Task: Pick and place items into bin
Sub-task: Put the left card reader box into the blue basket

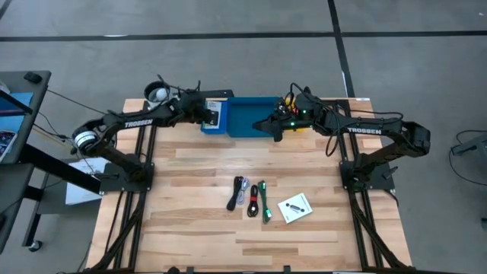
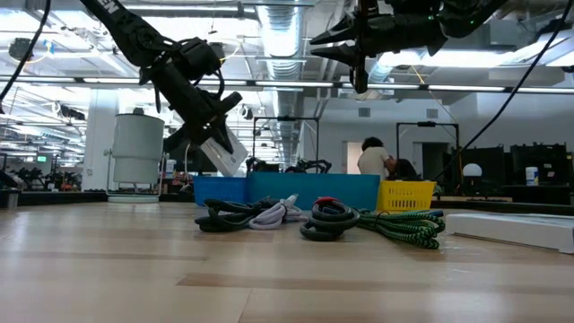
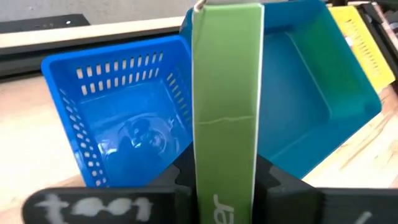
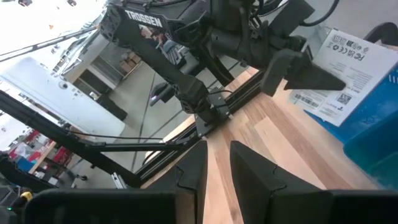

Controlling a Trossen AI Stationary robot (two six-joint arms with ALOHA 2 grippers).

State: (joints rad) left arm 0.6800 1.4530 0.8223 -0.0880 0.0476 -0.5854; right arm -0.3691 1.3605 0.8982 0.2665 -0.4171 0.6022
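Left gripper (image 1: 207, 115) clamps a white packet (image 1: 214, 116) above the small blue tray (image 3: 118, 112).

The right gripper (image 1: 275, 128) (fingers narrowly parted, holding nothing) hovers over the wide blue tray (image 1: 247, 122); cables (image 1: 251, 199) and another packet (image 1: 295, 207) lie on the table (image 1: 198, 236), well apart from the trays.

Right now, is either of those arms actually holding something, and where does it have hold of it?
The left gripper pinches a white flat packet by one end, above the small blue tray. The right gripper holds nothing.
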